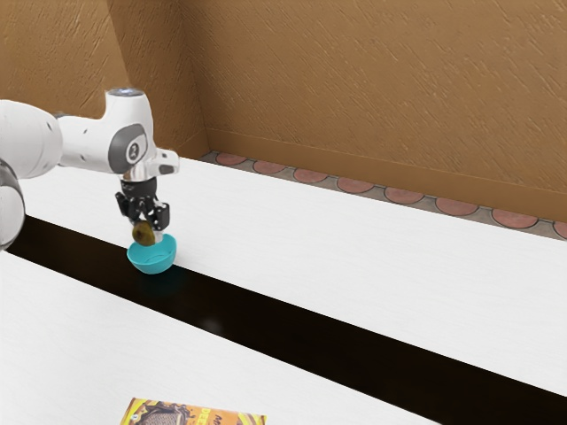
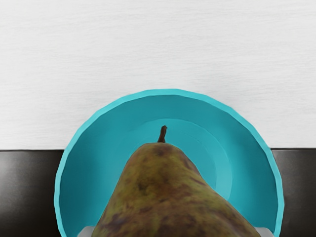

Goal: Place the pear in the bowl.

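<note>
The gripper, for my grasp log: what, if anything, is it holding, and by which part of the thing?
The gripper holds the pear by its wide body, fingers on opposite sides; the stem is free.

Found on inspection: one pear, bearing one stem. One bowl. One printed package, partly in sight. One desk, crossed by one dark band. One robot arm, fitted with one tool; fingertips on the tool, two. Reddish floor tiles: eight counted, one of them visible only in part.
</note>
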Controlling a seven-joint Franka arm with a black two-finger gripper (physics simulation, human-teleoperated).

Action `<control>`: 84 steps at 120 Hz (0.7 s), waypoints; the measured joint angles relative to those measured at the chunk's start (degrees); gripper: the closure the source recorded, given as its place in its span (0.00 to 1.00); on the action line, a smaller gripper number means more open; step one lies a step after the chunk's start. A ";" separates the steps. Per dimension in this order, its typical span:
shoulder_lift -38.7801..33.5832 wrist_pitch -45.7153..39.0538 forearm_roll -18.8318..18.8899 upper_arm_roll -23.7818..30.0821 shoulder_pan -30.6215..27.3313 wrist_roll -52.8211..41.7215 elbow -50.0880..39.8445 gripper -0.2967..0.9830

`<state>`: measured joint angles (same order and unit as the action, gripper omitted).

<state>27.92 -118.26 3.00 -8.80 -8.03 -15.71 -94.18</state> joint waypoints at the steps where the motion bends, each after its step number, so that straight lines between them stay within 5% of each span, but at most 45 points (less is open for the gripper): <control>1: 0.20 -0.01 -0.01 0.00 -0.01 -0.09 0.08 0.63; 54: 2.27 0.17 -1.80 0.10 0.62 -4.97 1.32 0.33; 84: -10.54 5.23 -5.12 0.29 4.20 -5.01 -0.99 0.27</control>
<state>17.38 -113.03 -2.12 -8.51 -3.83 -20.72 -95.17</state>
